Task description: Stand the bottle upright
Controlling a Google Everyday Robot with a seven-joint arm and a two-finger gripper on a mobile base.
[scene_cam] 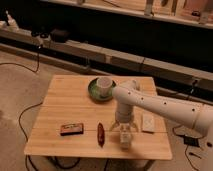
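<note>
The bottle (125, 140) is a small whitish shape that looks upright near the table's front edge, right of the middle. My gripper (123, 128) hangs from the white arm (155, 102) straight above it, pointing down. The fingers (114, 127) are spread open on either side of the bottle's top. I cannot tell whether they touch it.
A slim red object (100, 134) lies left of the bottle, and a dark brown box (71, 129) lies further left. A flat whitish pad (148, 122) sits to the right. A green plate (94, 92) with a white cup (104, 84) stands at the back of the wooden table (65, 102). Cables trail across the floor.
</note>
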